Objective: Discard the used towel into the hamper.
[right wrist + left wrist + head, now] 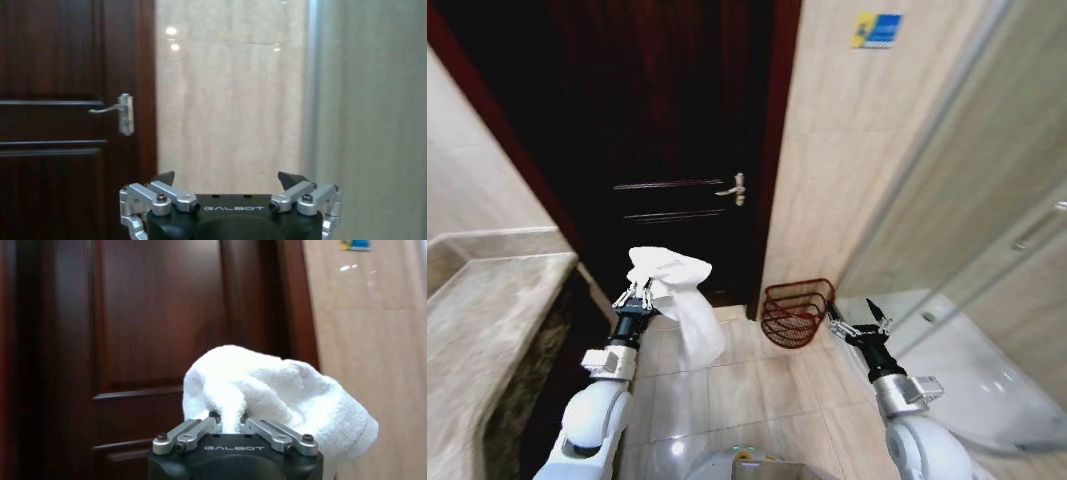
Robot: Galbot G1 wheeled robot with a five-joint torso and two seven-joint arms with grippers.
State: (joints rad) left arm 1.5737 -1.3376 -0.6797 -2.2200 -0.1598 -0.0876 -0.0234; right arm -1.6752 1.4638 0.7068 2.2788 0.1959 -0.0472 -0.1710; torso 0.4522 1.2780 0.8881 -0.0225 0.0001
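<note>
— What have you got in your left gripper (641,296)?

— A white towel (675,290). My fingers are clamped together on a bunched fold of it, and the rest hangs down toward five o'clock, loose above the tiled floor (727,385). In my left wrist view the towel (277,392) bulges up over the gripper (230,422), with the dark wooden door (153,330) behind it.

— And the hamper?

— The hamper (797,312) stands on the floor against the beige wall (837,170), at about three o'clock from the towel and apart from it — just beside the door frame. It is a dark red wire basket, and I cannot tell if anything lies inside.

— Your right gripper?

— My right gripper (859,318) hovers just beside the hamper, at its three o'clock side, fingers spread apart and holding nothing. In its own wrist view the gripper (227,181) faces the wall, with the door handle (120,112) at ten o'clock.
</note>
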